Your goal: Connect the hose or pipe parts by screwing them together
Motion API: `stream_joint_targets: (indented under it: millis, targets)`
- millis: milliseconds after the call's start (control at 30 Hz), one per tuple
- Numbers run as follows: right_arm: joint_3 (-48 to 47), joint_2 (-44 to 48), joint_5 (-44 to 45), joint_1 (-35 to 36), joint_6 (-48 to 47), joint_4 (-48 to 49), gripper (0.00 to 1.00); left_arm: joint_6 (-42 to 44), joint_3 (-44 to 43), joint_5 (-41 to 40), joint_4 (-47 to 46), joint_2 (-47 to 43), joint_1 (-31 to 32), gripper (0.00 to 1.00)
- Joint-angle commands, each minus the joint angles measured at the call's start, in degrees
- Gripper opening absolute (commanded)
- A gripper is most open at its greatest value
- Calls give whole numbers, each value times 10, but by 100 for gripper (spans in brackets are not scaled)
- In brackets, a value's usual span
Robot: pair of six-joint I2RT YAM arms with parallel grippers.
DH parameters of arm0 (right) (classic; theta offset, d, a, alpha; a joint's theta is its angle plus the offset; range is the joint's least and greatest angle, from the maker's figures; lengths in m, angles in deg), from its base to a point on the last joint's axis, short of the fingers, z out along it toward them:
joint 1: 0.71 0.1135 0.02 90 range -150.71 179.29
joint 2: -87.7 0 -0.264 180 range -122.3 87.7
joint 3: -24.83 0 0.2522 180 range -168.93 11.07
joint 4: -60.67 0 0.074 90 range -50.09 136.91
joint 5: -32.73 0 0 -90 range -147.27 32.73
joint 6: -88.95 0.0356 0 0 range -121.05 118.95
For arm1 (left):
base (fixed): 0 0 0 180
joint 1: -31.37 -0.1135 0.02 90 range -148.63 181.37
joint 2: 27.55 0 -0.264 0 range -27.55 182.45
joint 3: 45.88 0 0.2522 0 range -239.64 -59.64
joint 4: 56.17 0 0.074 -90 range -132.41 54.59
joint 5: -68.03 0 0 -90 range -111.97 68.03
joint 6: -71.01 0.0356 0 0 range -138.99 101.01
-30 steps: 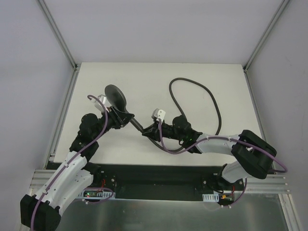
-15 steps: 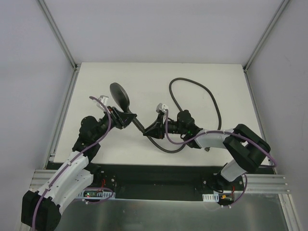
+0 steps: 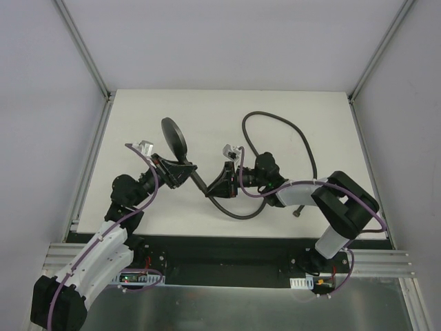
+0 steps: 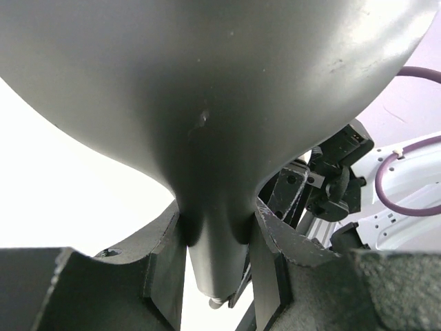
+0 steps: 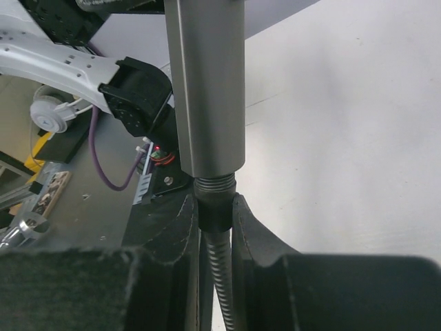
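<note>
No lettering, brand, number or sign can be read anywhere: not on the shower head (image 3: pixel 173 136), the hose (image 5: pixel 219 279) or the table (image 3: pixel 207 110)

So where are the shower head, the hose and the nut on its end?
shower head (image 3: pixel 173 136): overhead view, middle of its round disc.
nut (image 5: pixel 213 212): right wrist view, its dark side face.
hose (image 5: pixel 220 276): right wrist view, ribbed stretch below the nut.

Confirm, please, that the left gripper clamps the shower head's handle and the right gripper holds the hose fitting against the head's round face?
No. The right gripper holds the hose fitting at the threaded end of the handle, not the round face, as the right wrist view shows. The left gripper does clamp the handle of the shower head.
</note>
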Motion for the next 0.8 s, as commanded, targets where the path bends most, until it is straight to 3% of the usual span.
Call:
stream_joint_targets:
  millis: [0, 267, 467, 600, 767]
  targets:
    - [-73, 10, -26, -3, 71, 243, 1, 5, 24, 94, -29, -4, 18, 0]
    - [-78, 15, -14, -3, 85, 243, 1, -4, 32, 85, -57, -1, 17, 0]
    - [-67, 3, 21, -6, 86, 242, 25, 17, 14, 33, 16, -10, 17, 0]
    - [-57, -16, 35, -6, 92, 242, 27, 31, -6, -48, 105, -15, 17, 0]
    - [-49, -43, 32, -4, 102, 242, 29, 32, -17, -99, 123, -6, 18, 0]
